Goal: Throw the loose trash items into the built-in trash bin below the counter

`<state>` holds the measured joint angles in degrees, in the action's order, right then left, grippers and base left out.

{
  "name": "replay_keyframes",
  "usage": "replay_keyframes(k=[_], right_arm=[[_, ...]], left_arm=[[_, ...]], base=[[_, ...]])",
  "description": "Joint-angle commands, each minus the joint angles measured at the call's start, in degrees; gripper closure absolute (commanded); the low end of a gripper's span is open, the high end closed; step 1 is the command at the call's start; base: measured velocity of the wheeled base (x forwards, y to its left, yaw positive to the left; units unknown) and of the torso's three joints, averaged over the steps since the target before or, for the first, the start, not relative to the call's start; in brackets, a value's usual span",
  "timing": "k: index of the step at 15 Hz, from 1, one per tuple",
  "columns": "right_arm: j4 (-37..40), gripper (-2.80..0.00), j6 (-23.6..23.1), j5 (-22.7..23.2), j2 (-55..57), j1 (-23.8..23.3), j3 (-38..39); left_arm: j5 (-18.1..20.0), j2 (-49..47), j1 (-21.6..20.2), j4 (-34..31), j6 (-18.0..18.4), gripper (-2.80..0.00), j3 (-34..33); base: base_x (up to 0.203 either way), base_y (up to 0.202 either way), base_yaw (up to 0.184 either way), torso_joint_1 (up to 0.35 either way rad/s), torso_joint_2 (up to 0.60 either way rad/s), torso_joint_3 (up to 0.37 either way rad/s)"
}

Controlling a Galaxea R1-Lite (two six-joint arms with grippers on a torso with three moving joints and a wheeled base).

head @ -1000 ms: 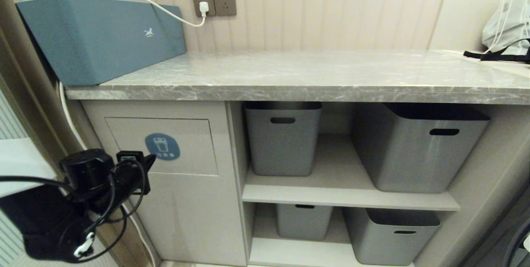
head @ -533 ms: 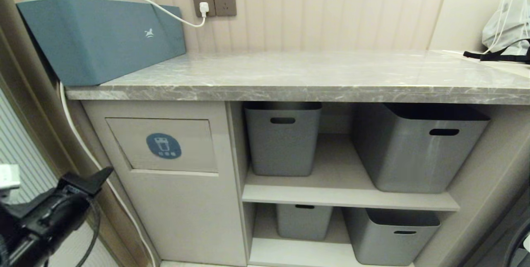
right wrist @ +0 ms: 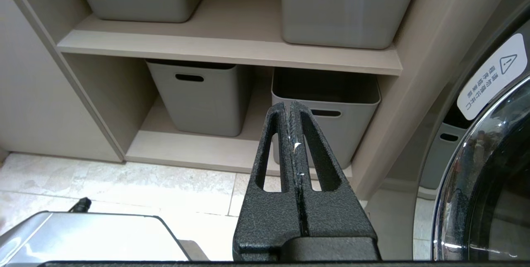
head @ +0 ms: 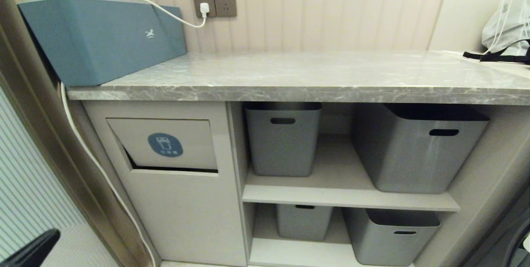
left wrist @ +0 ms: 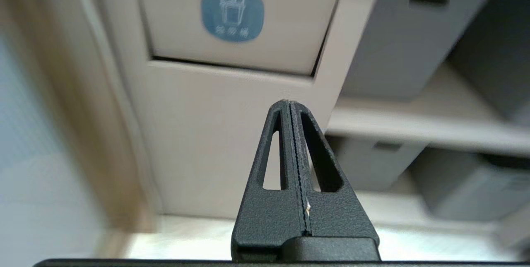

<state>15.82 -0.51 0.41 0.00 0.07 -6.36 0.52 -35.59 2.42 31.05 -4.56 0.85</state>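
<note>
Above the earlier spot, left gripper, apparently empty

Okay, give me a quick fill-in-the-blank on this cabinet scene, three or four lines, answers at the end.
1. The sticker on the bin flap is coloured ____.
2. The teal box sits on the ____.
3. The white cable is plugged into the wall ____.
4. The left tool has its fingers ____, holding nothing.

Missing words: blue; counter; socket; shut
</note>
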Motion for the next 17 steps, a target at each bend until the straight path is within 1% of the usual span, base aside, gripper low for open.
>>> replay_keyframes(k=[1, 2, 3, 4, 5, 6, 7, 8, 17], right_arm=[[0.0, 0.0, 0.1, 0.0, 0.1, -0.1, 0.0], [0.0, 0.0, 0.1, 0.0, 0.1, -0.1, 0.0], [0.0, 0.0, 0.1, 0.0, 0.0, -0.1, 0.0], [0.0, 0.0, 0.0, 0.0, 0.0, -0.1, 0.0], [0.0, 0.0, 0.0, 0.0, 0.0, -0.1, 0.0], [0.0, 0.0, 0.0, 0.0, 0.0, -0.1, 0.0], [0.0, 0.0, -0.1, 0.0, 0.1, -0.1, 0.0], [0.0, 0.0, -0.1, 0.0, 0.0, -0.1, 0.0], [0.0, 0.0, 0.1, -0.6, 0.0, -0.1, 0.1]], left_arm=[[-0.1, 19.9, -1.0, -23.8, 2.2, 0.0, 1.3], [-0.3, 25.5, -1.6, -31.5, 4.1, 0.0, 2.1], [-0.2, 30.7, -2.0, -35.8, 6.0, 0.0, 2.6], [0.0, 34.1, -2.2, -37.5, 7.3, 0.0, 2.7], [0.0, 35.8, -2.5, -36.9, 8.5, 0.0, 1.9], [0.1, 35.9, -2.7, -32.5, 9.4, 0.0, 0.2], [0.1, 35.7, -2.8, -30.2, 9.9, 0.0, -0.4], [0.2, 35.6, -2.8, -31.6, 10.3, 0.0, -0.6], [0.2, 35.6, -2.9, -31.2, 10.3, 0.0, -0.8]], base=[[0.0, 0.0, 0.0, 0.0, 0.0, 0.0], [0.0, 0.0, 0.0, 0.0, 0.0, 0.0], [0.0, 0.0, 0.0, 0.0, 0.0, 0.0], [0.0, 0.0, 0.0, 0.0, 0.0, 0.0], [0.0, 0.0, 0.0, 0.0, 0.0, 0.0], [0.0, 0.0, 0.0, 0.0, 0.0, 0.0], [0.0, 0.0, 0.0, 0.0, 0.0, 0.0], [0.0, 0.0, 0.0, 0.0, 0.0, 0.0], [0.0, 0.0, 0.0, 0.0, 0.0, 0.0]])
